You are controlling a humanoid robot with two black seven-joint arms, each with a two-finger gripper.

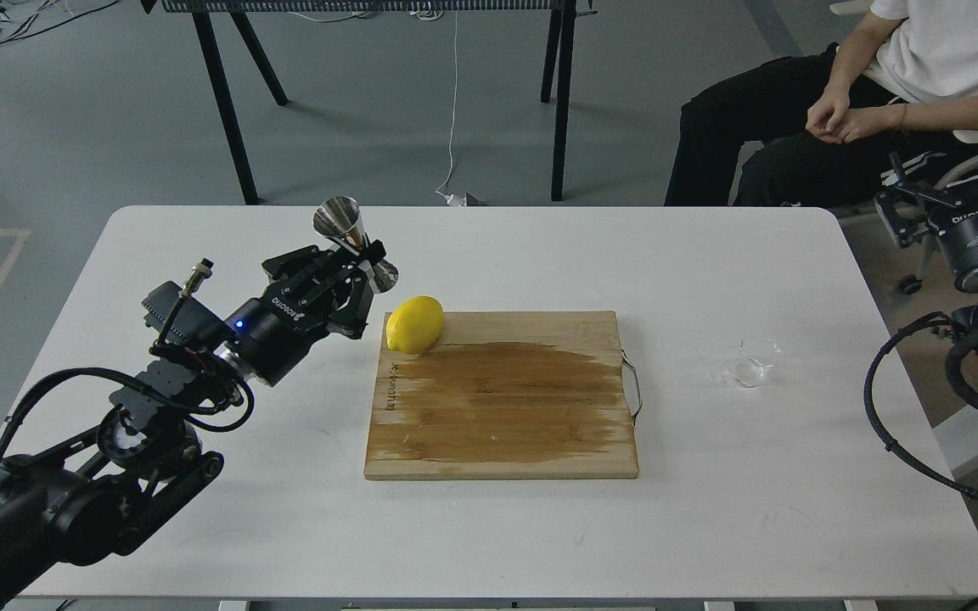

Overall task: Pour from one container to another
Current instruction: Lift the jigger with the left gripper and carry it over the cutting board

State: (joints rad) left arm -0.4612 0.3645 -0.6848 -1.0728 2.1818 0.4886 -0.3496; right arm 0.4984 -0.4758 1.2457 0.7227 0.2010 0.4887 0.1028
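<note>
My left gripper [359, 252] is shut on the narrow waist of the shiny steel jigger [346, 222]. It holds the jigger tilted in the air above the table, just up and left of the lemon. The small clear glass cup [754, 362] stands on the white table [200, 255], right of the cutting board and far from the jigger. Past the table's right edge my right gripper [956, 191] hangs with its fingers spread and nothing between them, well up and right of the cup.
A yellow lemon [414, 324] lies on the far left corner of a wooden cutting board [502, 399] with a damp stain and a metal handle on its right side. A seated person [837, 110] is at the far right. Black table legs [561, 102] stand behind.
</note>
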